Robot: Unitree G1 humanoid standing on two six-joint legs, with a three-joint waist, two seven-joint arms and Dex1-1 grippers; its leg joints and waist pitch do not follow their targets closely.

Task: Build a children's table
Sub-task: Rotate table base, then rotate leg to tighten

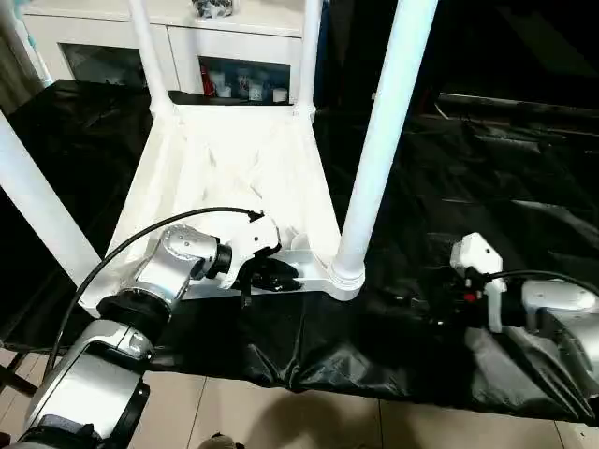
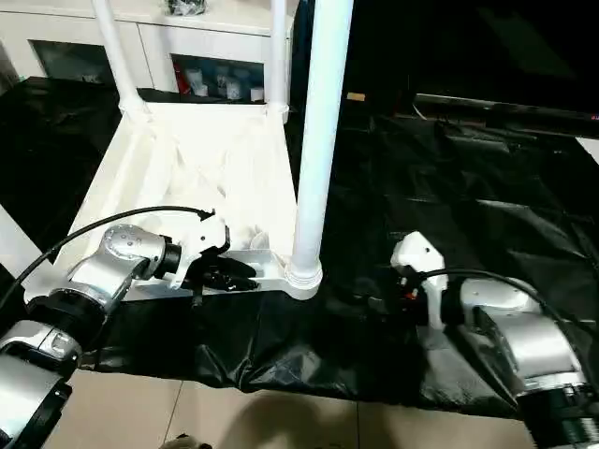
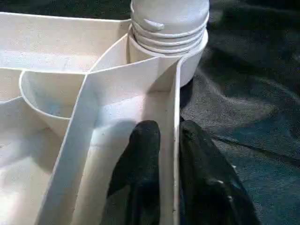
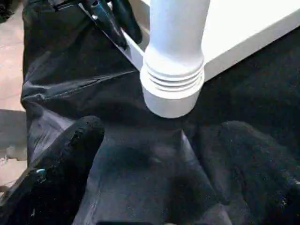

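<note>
The little white table [image 1: 234,168] lies upside down on a black sheet [image 1: 487,187], with its legs standing up in the corner holes. The near leg [image 1: 379,140] on the robot's right side sits in its round socket [image 3: 187,51], and you can see the screw rings at its bottom. The left gripper [image 3: 171,154] is about to pinch the thin side wall [image 3: 177,108] of the table top, just beside that socket. One black finger [image 3: 143,159] is inside the wall and the other is outside, not yet squeezed on the plastic. The right gripper [image 4: 154,183] hovers low over the black sheet near the same leg, with its two fingers spread wide and nothing between them. The table looks like light, hard plastic. I think it is stiff, but smooth and a bit slippery, so it could slide on the shiny sheet. The ribs underneath probably make the rim strong, so the rim is a good place to hold the top still. A leg is long and round, so I would grab it low, close to the socket, where it should wobble less.
</note>
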